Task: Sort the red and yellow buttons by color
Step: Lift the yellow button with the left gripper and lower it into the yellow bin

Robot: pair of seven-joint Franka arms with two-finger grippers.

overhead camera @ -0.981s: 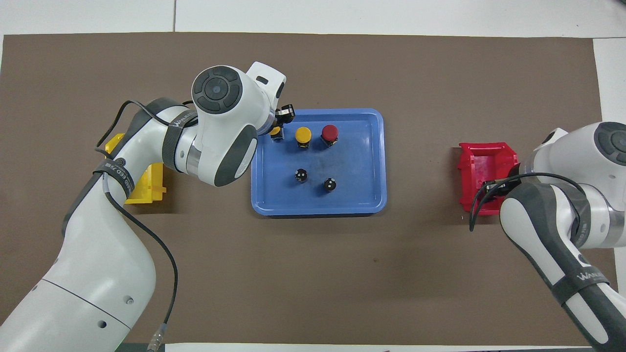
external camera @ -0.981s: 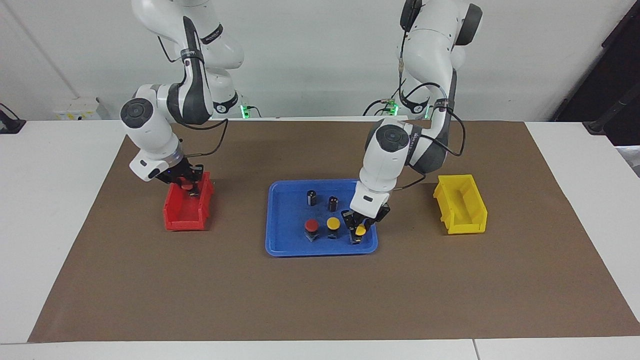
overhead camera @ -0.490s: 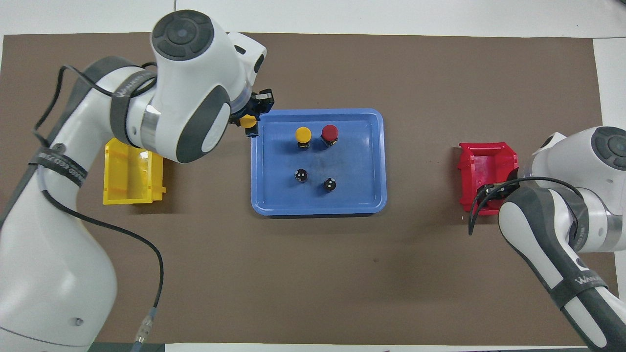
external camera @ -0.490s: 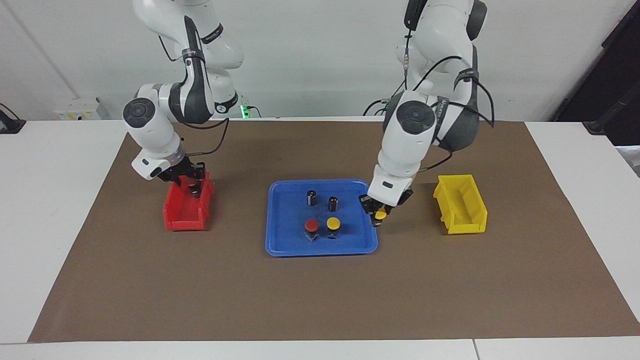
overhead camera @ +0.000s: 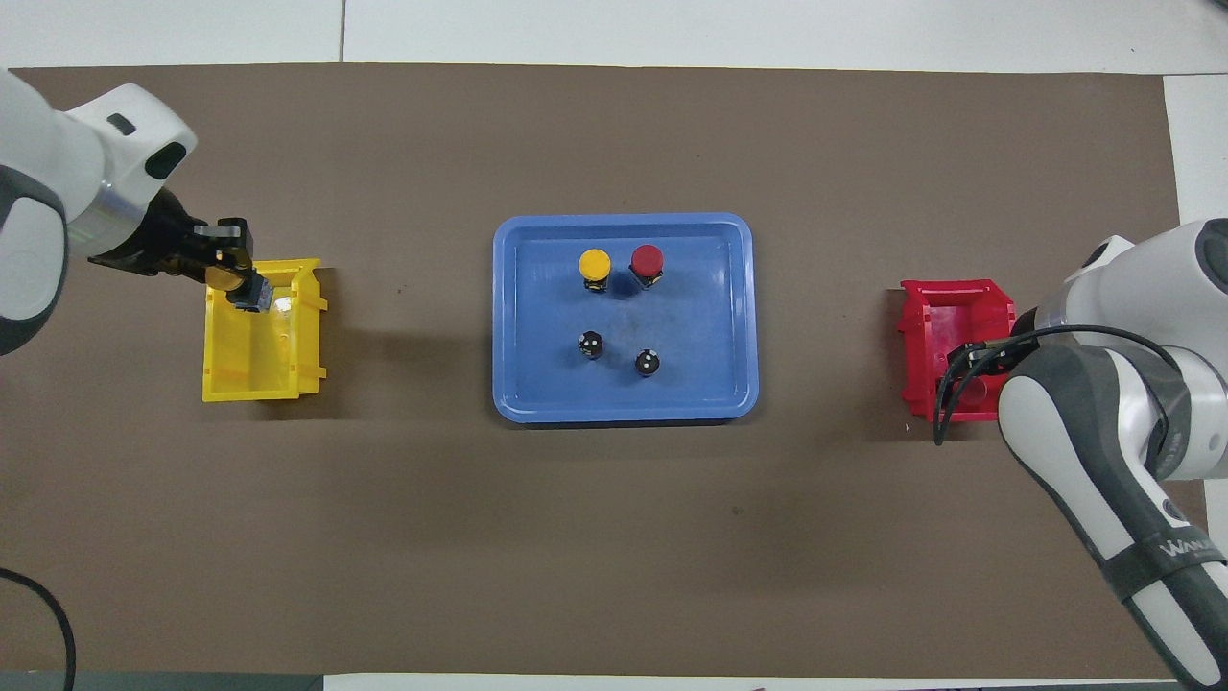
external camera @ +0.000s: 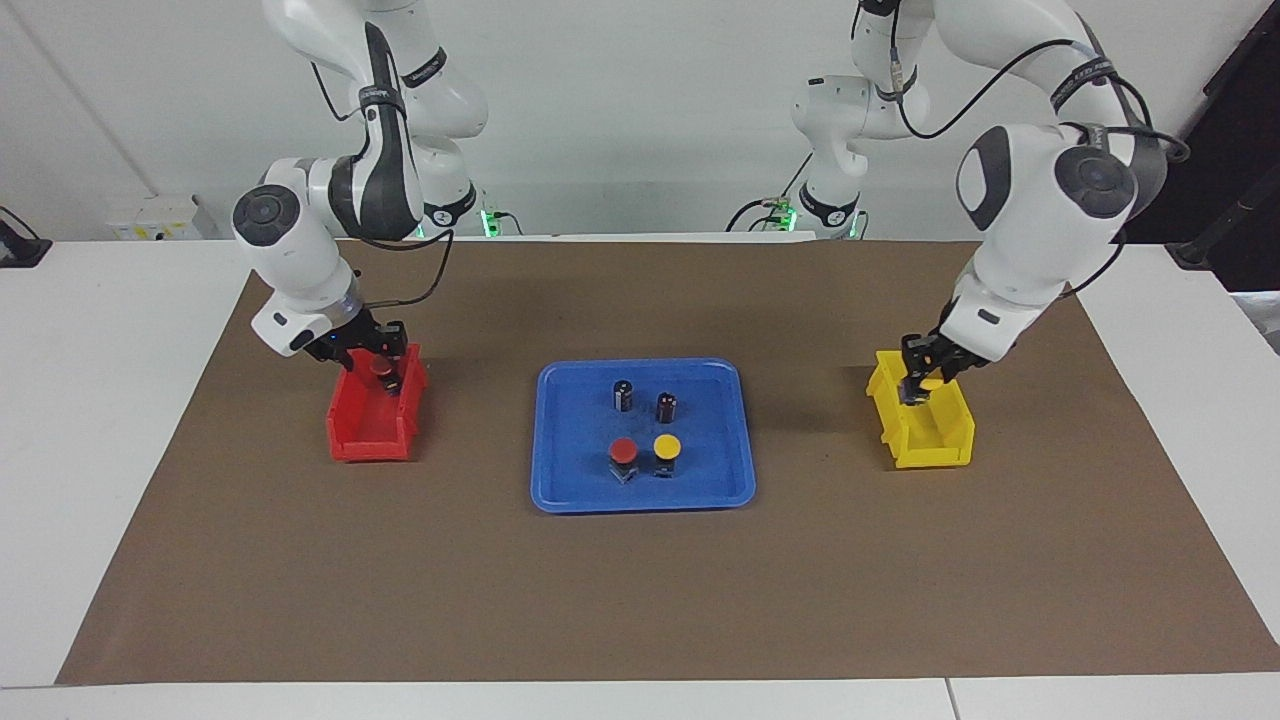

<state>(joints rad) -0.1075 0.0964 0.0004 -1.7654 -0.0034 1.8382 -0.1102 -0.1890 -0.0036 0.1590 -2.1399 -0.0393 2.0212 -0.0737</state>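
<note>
My left gripper (external camera: 922, 383) is shut on a yellow button (external camera: 931, 382) and holds it over the end of the yellow bin (external camera: 945, 452) nearer the robots; it also shows in the overhead view (overhead camera: 230, 278) over the bin (overhead camera: 259, 376). My right gripper (external camera: 384, 372) is part open over the red bin (external camera: 365, 445). One red button (external camera: 623, 451) (overhead camera: 647, 259) and one yellow button (external camera: 667, 446) (overhead camera: 595, 262) stand side by side in the blue tray (external camera: 640, 502).
Two small black cylinders (external camera: 623, 395) (external camera: 666, 406) stand in the tray, nearer the robots than the buttons. The tray (overhead camera: 624, 413) lies mid-table on a brown mat (external camera: 640, 600), with the red bin (overhead camera: 935, 317) toward the right arm's end.
My left gripper lifted the yellow button out of the tray and carried it toward the left arm's end, over the yellow bin. My right gripper stayed over the red bin.
</note>
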